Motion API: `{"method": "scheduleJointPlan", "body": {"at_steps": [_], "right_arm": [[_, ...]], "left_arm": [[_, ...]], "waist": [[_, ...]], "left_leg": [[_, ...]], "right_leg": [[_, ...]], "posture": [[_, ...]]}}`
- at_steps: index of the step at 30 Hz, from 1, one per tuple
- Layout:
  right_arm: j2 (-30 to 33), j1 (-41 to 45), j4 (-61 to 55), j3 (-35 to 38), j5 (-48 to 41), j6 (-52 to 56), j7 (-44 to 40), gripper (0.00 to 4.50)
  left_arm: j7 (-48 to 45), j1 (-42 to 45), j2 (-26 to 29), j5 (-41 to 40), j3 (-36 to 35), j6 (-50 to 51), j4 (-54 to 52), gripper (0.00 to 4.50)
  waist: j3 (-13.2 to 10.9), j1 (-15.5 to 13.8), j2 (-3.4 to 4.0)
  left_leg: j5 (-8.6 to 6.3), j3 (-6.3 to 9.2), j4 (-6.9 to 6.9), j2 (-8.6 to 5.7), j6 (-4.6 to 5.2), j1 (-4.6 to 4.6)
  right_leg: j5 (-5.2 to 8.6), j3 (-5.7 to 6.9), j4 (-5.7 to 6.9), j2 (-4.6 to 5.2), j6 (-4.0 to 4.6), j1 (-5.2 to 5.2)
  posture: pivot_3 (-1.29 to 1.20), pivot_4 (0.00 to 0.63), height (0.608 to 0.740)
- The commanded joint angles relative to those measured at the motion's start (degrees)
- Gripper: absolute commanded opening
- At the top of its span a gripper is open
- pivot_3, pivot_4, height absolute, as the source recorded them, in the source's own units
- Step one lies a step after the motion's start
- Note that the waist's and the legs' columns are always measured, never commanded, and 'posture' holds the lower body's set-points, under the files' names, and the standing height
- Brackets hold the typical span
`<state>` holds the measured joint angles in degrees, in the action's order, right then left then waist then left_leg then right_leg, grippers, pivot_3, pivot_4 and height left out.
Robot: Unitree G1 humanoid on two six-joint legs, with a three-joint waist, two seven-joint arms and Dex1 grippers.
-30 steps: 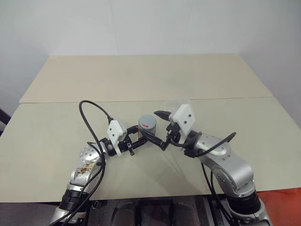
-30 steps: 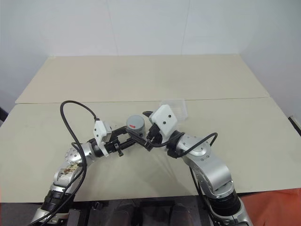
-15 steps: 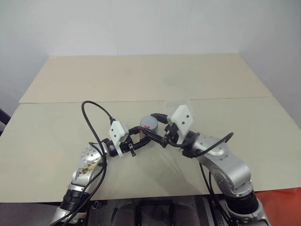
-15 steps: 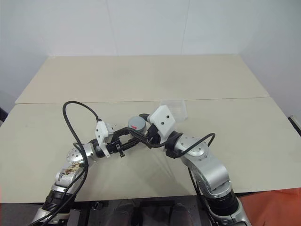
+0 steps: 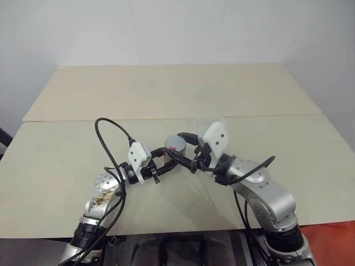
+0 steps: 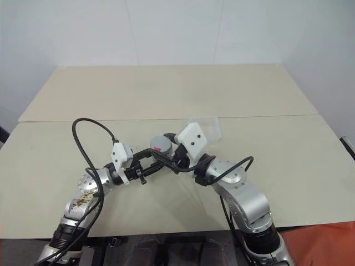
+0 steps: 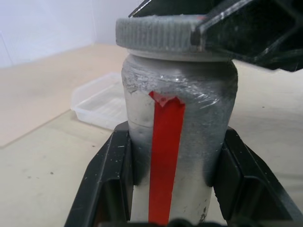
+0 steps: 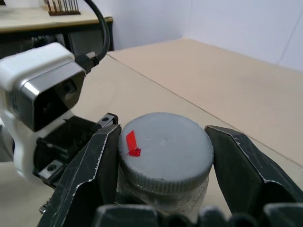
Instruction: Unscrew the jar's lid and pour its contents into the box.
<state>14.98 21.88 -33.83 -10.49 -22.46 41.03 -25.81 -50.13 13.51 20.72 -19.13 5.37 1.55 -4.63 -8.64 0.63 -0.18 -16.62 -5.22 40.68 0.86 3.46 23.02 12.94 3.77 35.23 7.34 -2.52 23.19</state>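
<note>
Right wrist view shows the right tool (image 8: 163, 156) shut on the lid (image 8: 163, 142), gripping from its sides. Left tool (image 7: 173, 165) holds the upright jar (image 7: 180, 118) below (held above the counter (image 5: 166, 94)). One jar, one lid, one box (image 7: 102, 101) just behind.

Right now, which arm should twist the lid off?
Right. The right gripper is already closed on the lid's ribbed edge from both sides, while the left gripper clamps the jar body, holding it upright. The left likely just braces.
</note>
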Motion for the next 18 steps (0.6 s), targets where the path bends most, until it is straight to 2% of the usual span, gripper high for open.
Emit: {"method": "scheduleJointPlan", "body": {"at_steps": [1,5,9,11,14,18], "right_arm": [[-2.00,2.07,-3.56,4.44,-5.88,1.76,0.84,2.92],[-3.15,2.85,-3.69,7.44,-10.63,3.91,1.98,2.92],[-1.16,2.55,-3.94,10.39,-9.14,4.32,5.80,2.92],[2.74,1.31,-4.00,11.42,-5.77,5.05,7.66,2.92],[12.39,-2.67,-3.90,10.78,0.25,6.02,7.53,2.92],[16.65,-6.81,-2.37,16.29,0.05,13.30,9.80,2.92]], "left_arm": [[-0.27,0.37,-0.16,0.04,0.28,-1.23,-0.97,1.87],[-0.15,0.67,-0.34,-0.06,0.35,-1.20,-0.86,1.87],[-0.02,0.73,-0.34,-0.21,0.10,-1.14,-0.88,1.87],[0.21,0.69,-0.33,-0.36,-0.18,-1.01,-1.03,1.87],[0.72,0.85,-0.40,-0.58,-0.69,-0.72,-0.84,1.87],[1.65,1.49,-1.10,-2.54,-1.82,1.26,-0.87,1.87]], "waist": [[0.00,0.02,0.00],[0.00,-0.02,0.00],[0.00,-0.02,0.00],[0.00,-0.16,0.00],[0.00,-0.66,0.00],[0.00,-0.60,0.00]], "left_leg": [[0.00,0.00,0.00,0.00,0.00,-0.01],[0.00,0.01,0.00,0.01,0.00,-0.01],[0.00,0.01,0.00,0.00,0.00,0.00],[0.00,0.00,0.00,0.00,0.00,0.00],[-0.01,0.01,0.00,-0.01,0.01,0.03],[-0.01,-0.04,-0.02,-0.01,0.01,0.07]], "right_leg": [[0.00,0.00,0.01,0.00,0.00,0.00],[0.00,0.00,0.02,0.00,0.00,0.00],[0.00,0.00,0.01,0.00,0.00,0.00],[0.00,0.00,0.01,0.00,0.00,0.00],[0.00,0.02,-0.02,0.01,0.00,0.00],[0.00,0.00,-0.04,0.01,0.00,0.07]], "posture": [[0.00,0.150,0.740],[0.00,0.150,0.740],[0.00,0.150,0.740],[0.00,0.150,0.740],[0.00,0.150,0.740],[0.00,0.150,0.740]]}}
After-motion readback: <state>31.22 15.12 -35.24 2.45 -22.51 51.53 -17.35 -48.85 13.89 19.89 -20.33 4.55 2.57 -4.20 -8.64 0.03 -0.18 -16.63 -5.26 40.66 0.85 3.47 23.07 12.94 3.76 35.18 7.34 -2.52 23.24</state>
